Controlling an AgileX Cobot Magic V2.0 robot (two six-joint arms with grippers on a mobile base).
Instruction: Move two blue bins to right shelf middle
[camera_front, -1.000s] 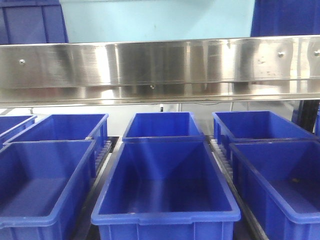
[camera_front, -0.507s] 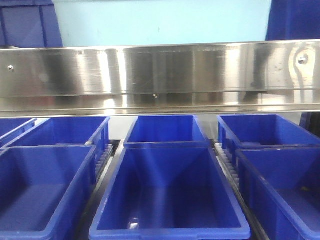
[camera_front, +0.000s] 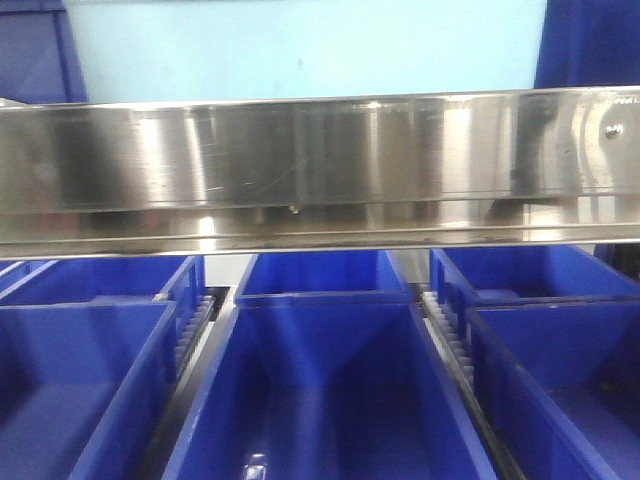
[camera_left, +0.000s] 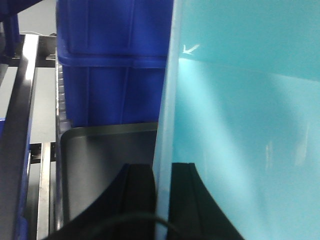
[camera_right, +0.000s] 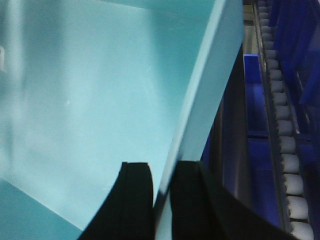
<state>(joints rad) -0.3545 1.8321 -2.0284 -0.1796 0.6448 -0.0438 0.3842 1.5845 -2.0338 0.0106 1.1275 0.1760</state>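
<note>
A pale light-blue bin fills the top of the front view (camera_front: 300, 50), just above and behind the shiny steel front rail of the right shelf middle (camera_front: 320, 160). My left gripper (camera_left: 161, 167) is shut on the bin's thin left wall (camera_left: 240, 125), one finger inside and one outside. My right gripper (camera_right: 161, 165) is shut on the bin's right wall (camera_right: 100, 100) in the same way. Whether a second pale bin is nested with it cannot be told. Neither gripper shows in the front view.
Several dark blue bins (camera_front: 320, 400) sit on the level below the rail, between white roller tracks (camera_front: 445, 330). More dark blue bins flank the pale one (camera_front: 590, 40). Left of the bin are stacked dark blue bins (camera_left: 110, 60) and a black tray (camera_left: 105, 165); rollers (camera_right: 285, 130) run along its right.
The steel rail has grown and dropped lower in the front view. The dark bins below have slid towards the bottom edge, and more of the pale bin shows above the rail.
</note>
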